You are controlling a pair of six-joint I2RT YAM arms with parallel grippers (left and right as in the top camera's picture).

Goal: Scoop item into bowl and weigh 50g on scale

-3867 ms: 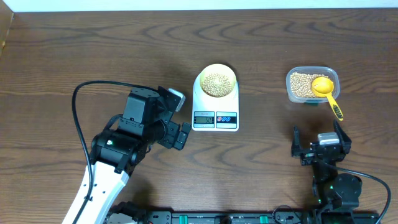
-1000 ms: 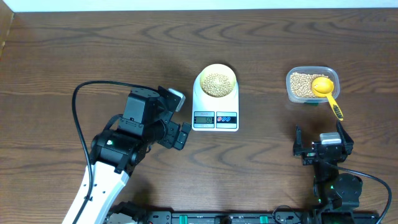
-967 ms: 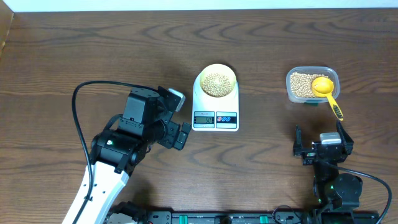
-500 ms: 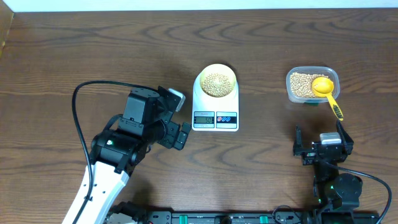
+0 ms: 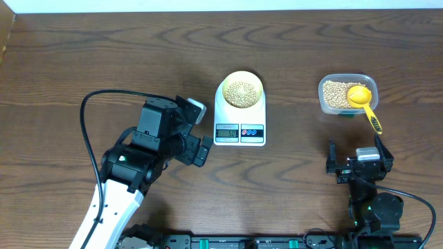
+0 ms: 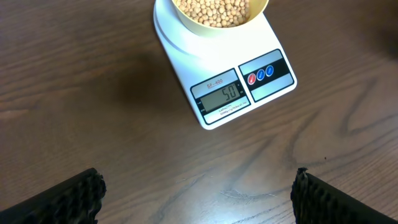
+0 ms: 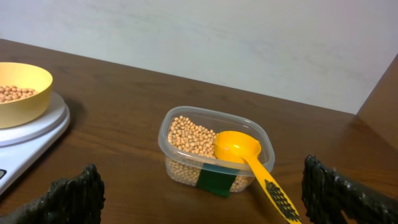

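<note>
A pale yellow bowl (image 5: 240, 90) holding tan beans (image 5: 240, 92) sits on the white scale (image 5: 239, 130). In the left wrist view the scale (image 6: 242, 87) reads 50 and the bowl (image 6: 211, 12) is cut off at the top edge. My left gripper (image 5: 201, 131) is open and empty, just left of the scale. My right gripper (image 5: 354, 160) is open and empty, near the front edge, below the clear tub (image 5: 345, 95). The tub holds more beans (image 7: 189, 134) and a yellow scoop (image 7: 249, 163) resting in it.
The scoop's handle (image 5: 372, 119) sticks out over the tub's front right rim toward my right gripper. A black cable (image 5: 90, 124) loops over the table beside the left arm. The table's back edge meets a white wall.
</note>
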